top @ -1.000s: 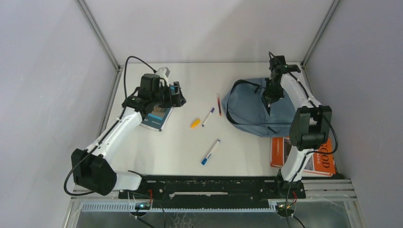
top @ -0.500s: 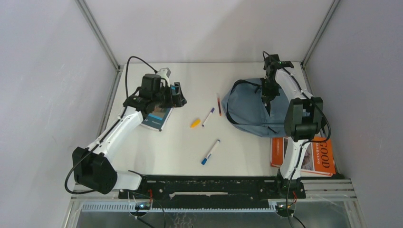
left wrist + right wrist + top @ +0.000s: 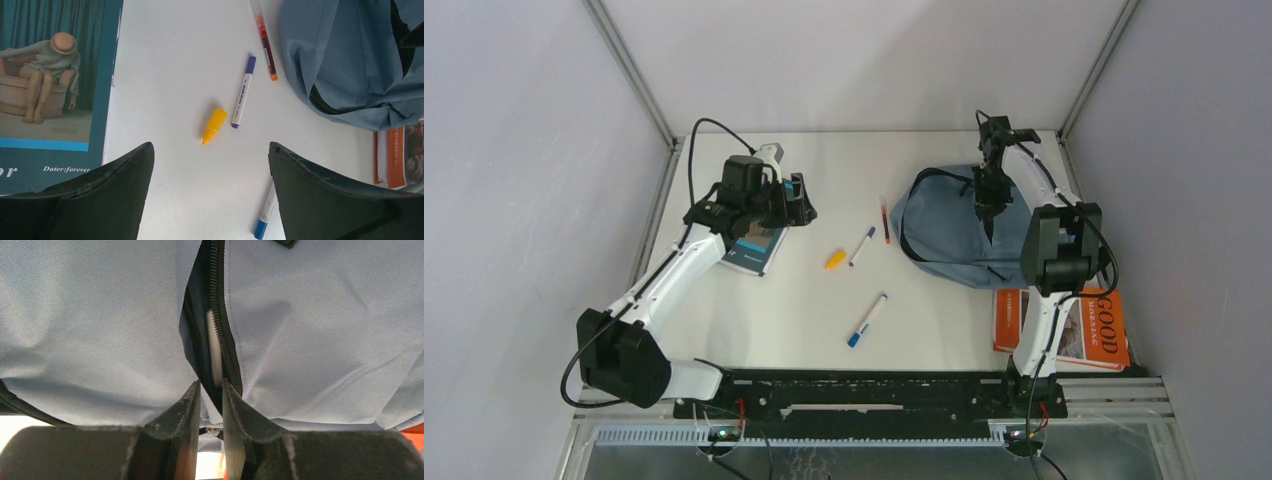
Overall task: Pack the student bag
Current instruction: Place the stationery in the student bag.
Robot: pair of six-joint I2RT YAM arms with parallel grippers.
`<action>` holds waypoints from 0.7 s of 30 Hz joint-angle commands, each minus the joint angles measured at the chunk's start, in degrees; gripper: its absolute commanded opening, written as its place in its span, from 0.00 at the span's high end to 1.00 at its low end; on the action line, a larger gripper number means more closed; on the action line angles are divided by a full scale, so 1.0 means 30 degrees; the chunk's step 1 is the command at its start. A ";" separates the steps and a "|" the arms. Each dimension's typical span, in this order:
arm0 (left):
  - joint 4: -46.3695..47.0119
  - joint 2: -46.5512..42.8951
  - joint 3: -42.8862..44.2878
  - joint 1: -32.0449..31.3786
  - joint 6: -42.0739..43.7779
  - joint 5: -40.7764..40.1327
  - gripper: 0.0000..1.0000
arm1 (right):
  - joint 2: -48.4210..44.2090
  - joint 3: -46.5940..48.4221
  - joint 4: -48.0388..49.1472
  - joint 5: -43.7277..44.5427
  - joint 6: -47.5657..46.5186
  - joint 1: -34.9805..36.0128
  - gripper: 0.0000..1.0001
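The bag (image 3: 949,235) lay far right on your tabletop (image 3: 774,300): soft, limp, light cloth, best pinched at its zipper (image 3: 216,290) edge. Your right tool (image 3: 211,390) was nearly closed there, grip unclear; left tool (image 3: 210,146) was spread.

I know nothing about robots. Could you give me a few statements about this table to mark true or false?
1. The backpack has a zipper standing open. True.
2. The left jaws hold the yellow cap. False: they are open and empty; the yellow cap lies on the table.
3. The orange book is inside the backpack. False: the orange book lies on the table, outside it.
4. A blue-tipped marker lies on the table, apart from the backpack. True.
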 commanded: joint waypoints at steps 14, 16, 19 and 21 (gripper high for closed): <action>0.0193 -0.0109 0.1631 -0.1073 -0.0285 -0.0115 0.11 | -0.2522 -0.1143 0.2368 0.3708 0.1057 0.0313 0.53; 0.0181 0.0091 0.1765 -0.1312 -0.0311 -0.0151 0.11 | -0.2377 -0.1465 0.2679 0.3882 0.0994 0.0396 0.52; 0.0152 0.0331 0.1889 -0.1556 -0.0344 -0.0162 0.11 | -0.2117 -0.2053 0.3235 0.4180 0.0969 0.0342 0.51; 0.0124 0.0428 0.1921 -0.1656 -0.0371 -0.0178 0.11 | -0.1927 -0.2406 0.3545 0.4057 0.0800 0.0339 0.51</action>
